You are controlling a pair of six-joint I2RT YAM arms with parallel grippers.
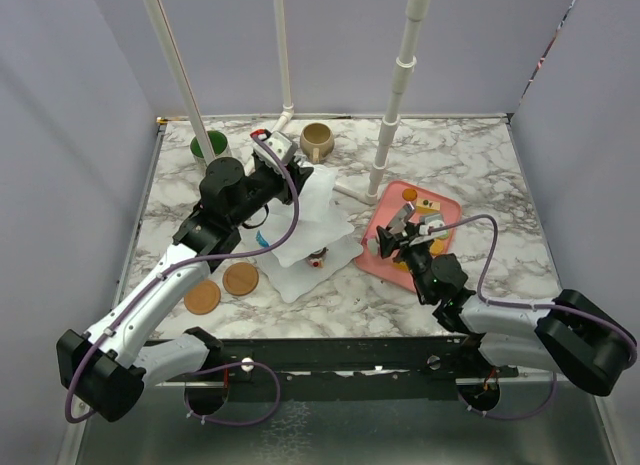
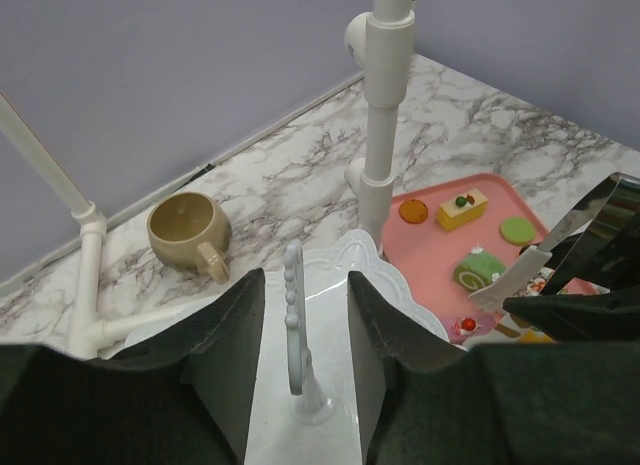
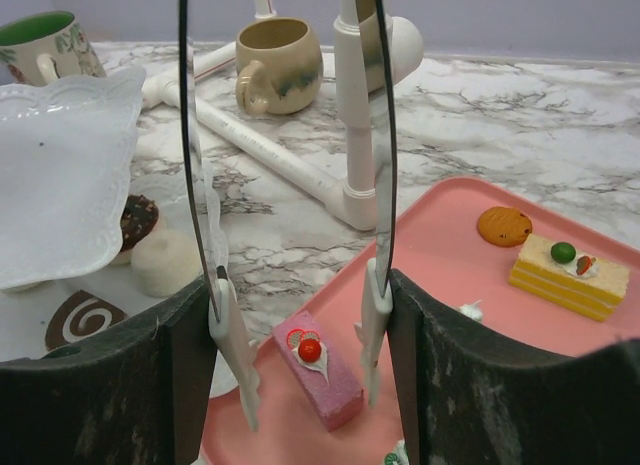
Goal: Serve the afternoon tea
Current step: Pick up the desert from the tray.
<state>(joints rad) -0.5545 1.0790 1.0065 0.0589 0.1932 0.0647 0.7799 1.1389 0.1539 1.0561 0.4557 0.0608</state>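
Note:
The white three-tier stand (image 1: 318,220) stands mid-table. My left gripper (image 1: 277,153) hangs over its top, open; in the left wrist view (image 2: 300,285) the fingers straddle the stand's upright handle (image 2: 293,315) without touching it. My right gripper (image 1: 398,233) is closing on metal tongs (image 3: 380,135), whose open tips straddle a pink cake slice (image 3: 322,370) on the pink tray (image 1: 440,207). A yellow cake slice (image 3: 568,273) and a cookie (image 3: 504,226) also lie on the tray. The green-lined mug (image 1: 210,145) and the tan mug (image 1: 317,138) stand at the back.
White PVC poles (image 1: 395,95) with a floor pipe (image 3: 270,150) rise behind the stand. Two brown discs (image 1: 222,288) lie on the table at front left. A chocolate donut (image 3: 135,220) and a white round pastry (image 3: 165,260) sit on a lower plate.

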